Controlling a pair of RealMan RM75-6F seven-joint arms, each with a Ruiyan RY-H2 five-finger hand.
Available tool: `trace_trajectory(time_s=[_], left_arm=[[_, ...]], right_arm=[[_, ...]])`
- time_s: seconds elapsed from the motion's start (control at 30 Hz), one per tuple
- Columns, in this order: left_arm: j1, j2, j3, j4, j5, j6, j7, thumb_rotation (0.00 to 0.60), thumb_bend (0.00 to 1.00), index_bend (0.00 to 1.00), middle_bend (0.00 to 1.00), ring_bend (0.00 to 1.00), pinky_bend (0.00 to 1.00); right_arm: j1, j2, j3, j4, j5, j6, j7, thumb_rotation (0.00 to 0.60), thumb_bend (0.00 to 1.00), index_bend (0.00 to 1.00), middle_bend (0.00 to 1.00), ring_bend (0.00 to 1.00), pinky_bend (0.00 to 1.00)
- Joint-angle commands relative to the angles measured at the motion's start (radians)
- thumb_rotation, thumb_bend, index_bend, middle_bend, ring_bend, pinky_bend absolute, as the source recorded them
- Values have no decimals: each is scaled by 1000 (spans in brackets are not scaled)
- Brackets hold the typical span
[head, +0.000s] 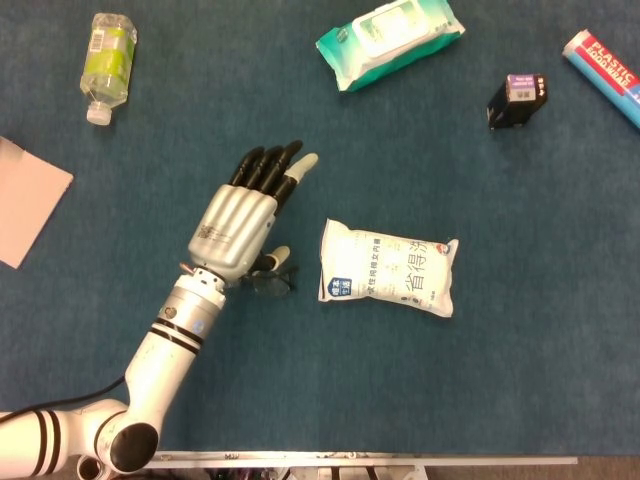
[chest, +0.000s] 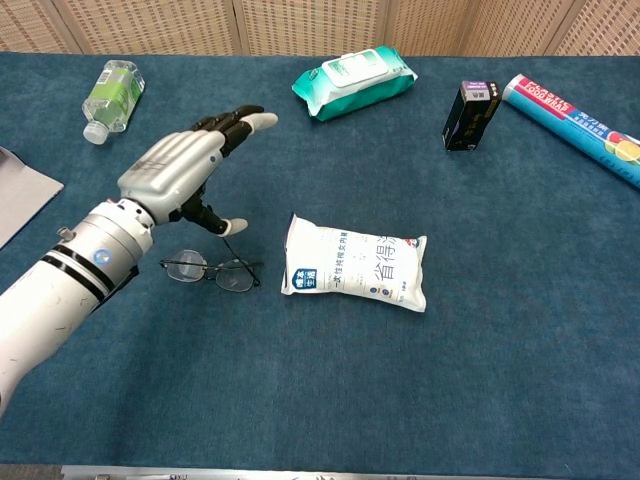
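Left robot hand (chest: 180, 170): fingers spread, holding nothing, hovering above the glasses (chest: 212, 270) | glasses: flat on the blue worktop (chest: 400, 400), near side of the hand, just left of the white underwear pouch (chest: 355, 262) | far left: green bottle (chest: 112, 92) | far centre: wipes pack (chest: 352, 78) | right robot hand: out of sight
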Motion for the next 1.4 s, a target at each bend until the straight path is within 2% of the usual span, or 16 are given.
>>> trace_trajectory(time_s=[0.03,0.8,1.1,1.23,1.4], left_arm=[[5,0,5,12,0,0,-11,600,169,0,0,0,1],[4,-61,14,131,17,-34,-104,600,169,0,0,0,1],[-1,-91,19,202,63,-40,-179,600,169,0,0,0,1],[4,-73,26,188,81,-33,-188,600,169,0,0,0,1],[18,-4,42,93,93,-29,-179,600,169,0,0,0,1]], right_arm=[[1,-1,0,0,-1,-1,-2,600,288,603,389,257,288],[-1,-2,-3,-3,-9,3,-7,600,288,603,389,257,288],[1,-3,-4,-3,-11,-3,-9,600,289,603,389,257,288],[1,-2,-3,-2,-9,-2,-6,600,288,603,389,257,288],[-1,-1,-3,-3,-9,1,-4,600,288,603,389,257,288]])
